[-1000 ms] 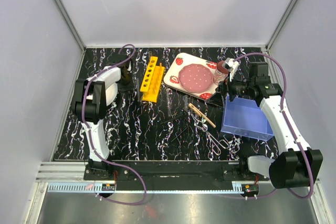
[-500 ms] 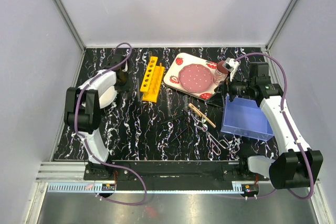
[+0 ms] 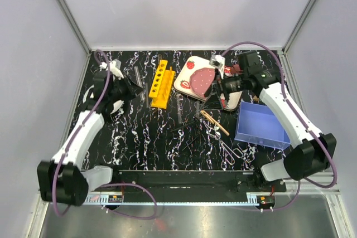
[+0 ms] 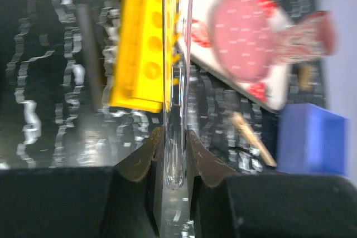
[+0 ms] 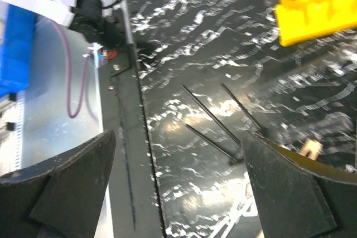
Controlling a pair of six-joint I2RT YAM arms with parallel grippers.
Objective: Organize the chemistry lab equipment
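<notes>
Your left gripper has its jaws pinched narrow on a glass tube, gripping it close to its rounded, closed end. The tube's long axis runs straight out from the fingers toward the far wall, roughly parallel to the long axis of the yellow rack. From above, the tube sits just left of the rack and apart from it (the wrist view makes the two overlap, since the tube is nearer that lens). You cannot tell how far it is lifted off the table.

Your right gripper has its jaws spread wide with nothing between them. Through the gap you see thin black rods lying flat on the table, slanted and partly crossing, with one end of the rack at the top corner of that view. From above, this gripper hangs over the near side of the strawberry tray.

Further out, the wooden clamp lies flat just near of the tray, its long axis running diagonally from far-left to near-right. The forceps lie beside it, handles toward the near edge. A blue bin stands to their right.
</notes>
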